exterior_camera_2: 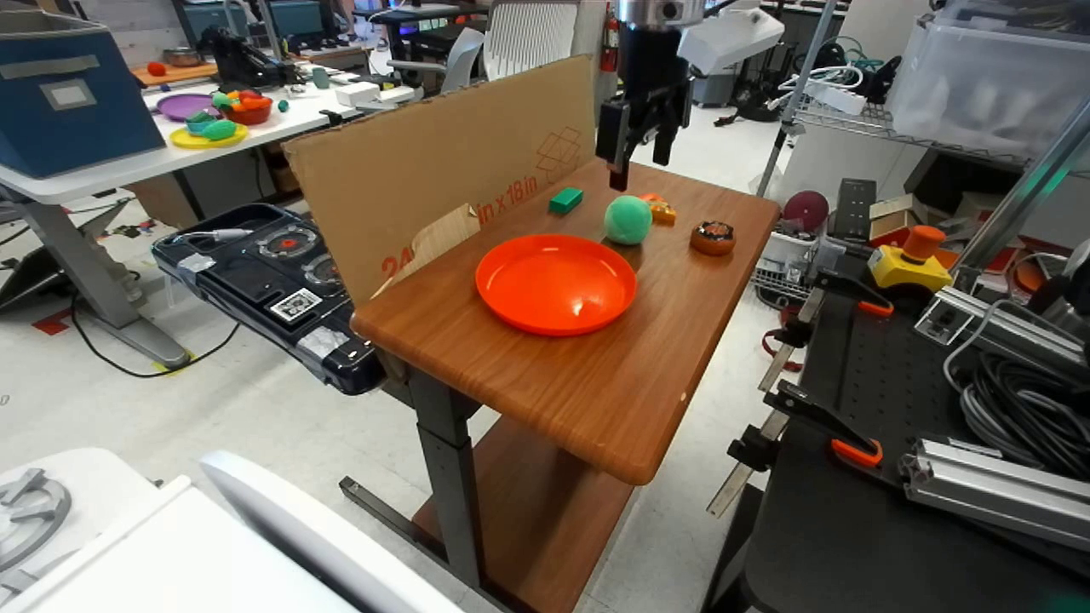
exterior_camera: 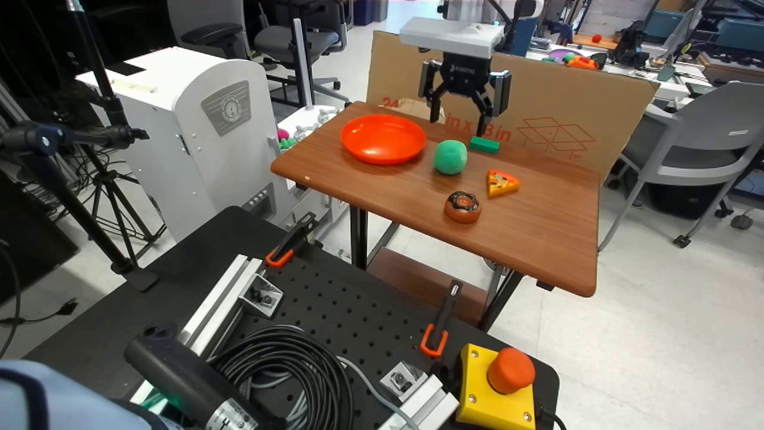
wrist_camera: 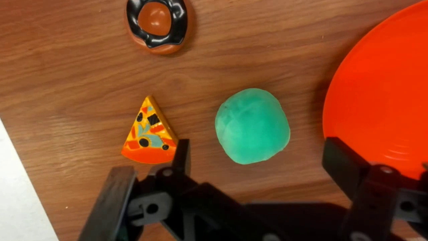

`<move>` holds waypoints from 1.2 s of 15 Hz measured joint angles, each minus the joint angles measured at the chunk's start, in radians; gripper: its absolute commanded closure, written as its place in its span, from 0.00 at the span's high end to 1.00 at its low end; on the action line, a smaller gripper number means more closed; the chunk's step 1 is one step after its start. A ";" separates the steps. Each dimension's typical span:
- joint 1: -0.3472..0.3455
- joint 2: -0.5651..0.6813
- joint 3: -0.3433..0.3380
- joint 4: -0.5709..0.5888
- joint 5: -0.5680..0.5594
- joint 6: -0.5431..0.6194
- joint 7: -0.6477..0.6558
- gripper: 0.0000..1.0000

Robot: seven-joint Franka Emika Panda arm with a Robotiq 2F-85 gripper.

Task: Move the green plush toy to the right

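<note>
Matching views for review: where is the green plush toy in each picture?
In an exterior view: green plush toy, above and right of centre, right of the orange plate.
In an exterior view: toy, above and right of centre, up and right of the plate.
Wrist view: toy, slightly right of centre, left of the plate.
Shared landmark: orange plate.

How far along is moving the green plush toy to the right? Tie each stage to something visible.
Looks done: the gripper is open above the table. In hand: nothing; the green plush toy rests on the table between the orange plate and the pizza slice, clear of the gripper. Probably left: descend, grip, shift right, release, though the toy's starting place isn't shown.
</note>
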 measured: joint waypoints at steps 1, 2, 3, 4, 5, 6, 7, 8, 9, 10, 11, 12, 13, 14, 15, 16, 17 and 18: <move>0.008 0.032 -0.007 0.030 0.000 -0.023 0.000 1.00; 0.016 0.060 -0.015 0.059 0.000 -0.048 0.000 1.00; 0.023 0.088 -0.023 0.088 0.000 -0.075 0.000 1.00; 0.027 0.113 -0.029 0.115 0.000 -0.102 0.000 0.96; 0.031 0.137 -0.035 0.142 0.000 -0.127 0.000 0.74; 0.032 0.159 -0.038 0.168 0.000 -0.149 -0.002 0.72; 0.033 0.194 -0.042 0.208 0.001 -0.182 -0.008 0.69; 0.033 0.202 -0.042 0.217 0.001 -0.187 -0.009 0.60; 0.033 0.219 -0.043 0.240 0.001 -0.209 -0.014 0.53; 0.033 0.233 -0.043 0.261 0.002 -0.229 -0.019 0.43; 0.034 0.245 -0.043 0.281 0.002 -0.249 -0.025 0.37; 0.035 0.253 -0.042 0.298 0.002 -0.264 -0.034 0.29; 0.037 0.256 -0.042 0.311 0.002 -0.275 -0.043 0.23; 0.039 0.255 -0.042 0.322 0.002 -0.281 -0.051 0.16; 0.042 0.249 -0.041 0.328 0.002 -0.281 -0.062 0.10; 0.044 0.236 -0.041 0.330 0.002 -0.280 -0.076 0.04; 0.044 0.218 -0.041 0.330 0.002 -0.276 -0.089 0.05; 0.044 0.195 -0.044 0.330 0.001 -0.275 -0.099 0.07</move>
